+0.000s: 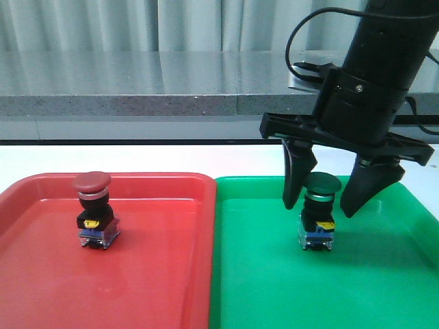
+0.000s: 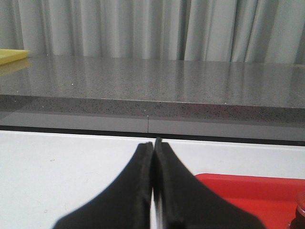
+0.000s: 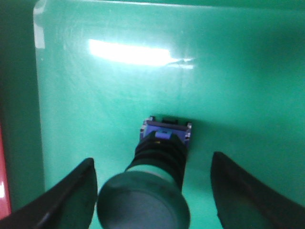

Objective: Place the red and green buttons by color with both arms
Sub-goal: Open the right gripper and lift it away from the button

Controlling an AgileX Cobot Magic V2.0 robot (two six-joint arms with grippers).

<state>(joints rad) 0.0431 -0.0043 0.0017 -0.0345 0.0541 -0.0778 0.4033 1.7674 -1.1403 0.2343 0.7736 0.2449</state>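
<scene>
Green button (image 1: 319, 211) stood upright in the green tray (image 1: 384, 288), its long axis vertical, directly betw. the spread fingers of the right gripper (image 1: 343, 195) w/ gaps both sides, while the red button (image 1: 95, 209) sat in the red tray (image 1: 41, 274) and the left gripper (image 2: 153, 191) was pressed together.

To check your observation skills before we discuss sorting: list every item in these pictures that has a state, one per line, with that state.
Red button: upright in the red tray, not held.
Green button: upright in the green tray, between open fingers, not gripped.
Right gripper: open, straddling the green button.
Left gripper: shut, empty, above the white table.
</scene>
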